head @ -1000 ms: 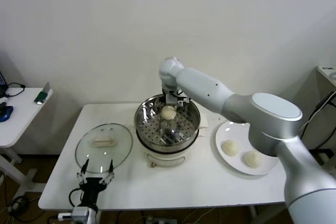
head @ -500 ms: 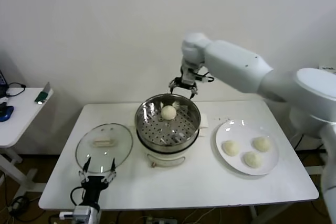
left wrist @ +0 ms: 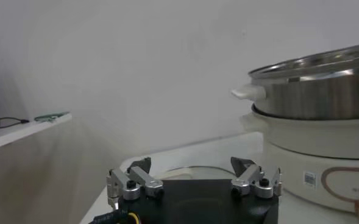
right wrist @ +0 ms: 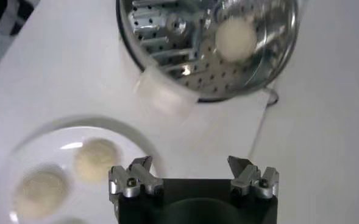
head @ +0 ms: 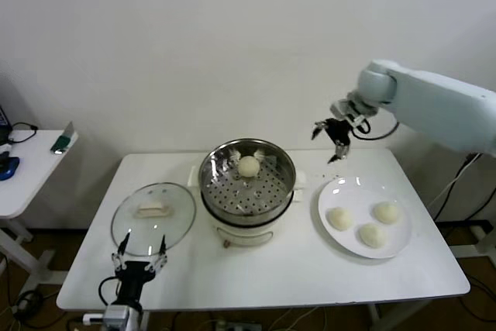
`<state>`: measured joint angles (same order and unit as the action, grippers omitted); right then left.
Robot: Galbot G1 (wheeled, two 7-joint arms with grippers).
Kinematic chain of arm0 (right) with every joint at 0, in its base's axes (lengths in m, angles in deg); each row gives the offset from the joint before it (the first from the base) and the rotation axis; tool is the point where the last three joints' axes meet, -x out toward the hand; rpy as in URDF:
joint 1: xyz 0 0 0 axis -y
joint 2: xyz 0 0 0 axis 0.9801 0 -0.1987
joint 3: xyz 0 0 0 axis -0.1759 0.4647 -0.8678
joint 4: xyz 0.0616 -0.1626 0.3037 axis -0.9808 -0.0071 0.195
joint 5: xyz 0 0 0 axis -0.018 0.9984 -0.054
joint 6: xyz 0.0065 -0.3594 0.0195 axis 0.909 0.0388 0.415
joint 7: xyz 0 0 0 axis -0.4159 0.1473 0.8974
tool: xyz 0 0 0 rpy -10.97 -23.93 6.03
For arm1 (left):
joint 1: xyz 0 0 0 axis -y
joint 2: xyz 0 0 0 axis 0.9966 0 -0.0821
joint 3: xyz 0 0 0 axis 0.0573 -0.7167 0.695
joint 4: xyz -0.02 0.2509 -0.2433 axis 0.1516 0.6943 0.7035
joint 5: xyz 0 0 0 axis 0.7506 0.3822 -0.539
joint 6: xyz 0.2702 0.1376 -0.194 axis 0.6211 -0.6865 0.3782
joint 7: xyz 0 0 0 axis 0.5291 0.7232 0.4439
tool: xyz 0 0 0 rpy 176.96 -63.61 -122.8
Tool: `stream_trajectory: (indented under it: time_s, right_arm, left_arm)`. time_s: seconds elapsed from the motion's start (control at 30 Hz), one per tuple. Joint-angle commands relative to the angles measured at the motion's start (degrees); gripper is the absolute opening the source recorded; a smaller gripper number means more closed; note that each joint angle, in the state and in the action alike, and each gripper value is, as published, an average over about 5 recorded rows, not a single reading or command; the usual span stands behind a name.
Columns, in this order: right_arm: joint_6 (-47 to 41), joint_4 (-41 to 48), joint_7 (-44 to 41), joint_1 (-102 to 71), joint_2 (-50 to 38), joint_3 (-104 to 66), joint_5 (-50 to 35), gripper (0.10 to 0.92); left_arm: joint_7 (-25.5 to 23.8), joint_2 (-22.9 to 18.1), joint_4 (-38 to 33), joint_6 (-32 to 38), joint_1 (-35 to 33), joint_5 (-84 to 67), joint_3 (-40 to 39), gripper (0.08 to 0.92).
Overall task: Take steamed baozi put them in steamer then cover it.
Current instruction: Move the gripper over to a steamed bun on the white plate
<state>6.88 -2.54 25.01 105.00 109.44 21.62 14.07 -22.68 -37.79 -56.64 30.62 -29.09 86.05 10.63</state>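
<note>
Tabletop (head: 256, 277) first: we see a white work surface carrying everything the task needs, laid out in a row so each arm has its own side. In the middle stands the steamer (head: 248, 185), a shiny perforated steel basket on a white electric pot base, uncovered so buns can go in from above. One steamed baozi (head: 249, 166) sits on its perforated floor, toward the far side. On our left lies the cover (head: 153, 218), a clear glass lid with a cream handle, flat on the table just beside the steamer; we judge it is parked there until loading is done. On our right a white plate (head: 339, 191) holds three more baozi (head: 373, 235), near the steamer but not touching it.

Our right gripper (head: 333, 133) hangs in the air above the far edge of the plate, between steamer and plate, fingers spread wide and holding nothing. The three plated buns lie below it and nearer to us, well clear of its fingertips. We judge it is lined up to fetch the next bun.

Our left gripper (head: 140, 260) rests low at the near table edge, just in front of the lid, also spread and empty, seemingly waiting to do the covering.
</note>
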Motion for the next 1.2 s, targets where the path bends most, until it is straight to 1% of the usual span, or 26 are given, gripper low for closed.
stream_trajectory:
  time_s: [0.03,0.17,0.37,0.73,1.2]
  right_arm:
    - [-8.86,-1.10,0.20,-10.66,-8.06,-2.16,1.14,0.823]
    - [-8.96,-0.95,-0.18,-16.09,-7.41,-6.56,4.68,0.823]
    - [-8.16,1.77,0.06,-22.50,-4.14,-12.96,8.62,0.823]
    - [-7.23,7.72,0.30,-24.74,1.96,-16.35,9.93,0.823]
    - [-6.32,10.03,-0.66,-25.67,3.50,-16.12,11.00,0.823]
  left_arm:
    - [0.09,0.39,0.03,-0.04,-0.50,0.21,0.19,0.823]
    - [0.07,0.00,0.05,-0.05,-0.67,0.68,0.10,0.823]
    - [0.11,-0.80,0.33,0.07,-0.95,1.39,-0.02,0.823]
    - [0.39,-1.18,0.74,0.13,-1.33,1.50,0.38,0.823]
    - [0.48,-1.15,1.70,0.27,-1.04,1.33,0.69,0.823]
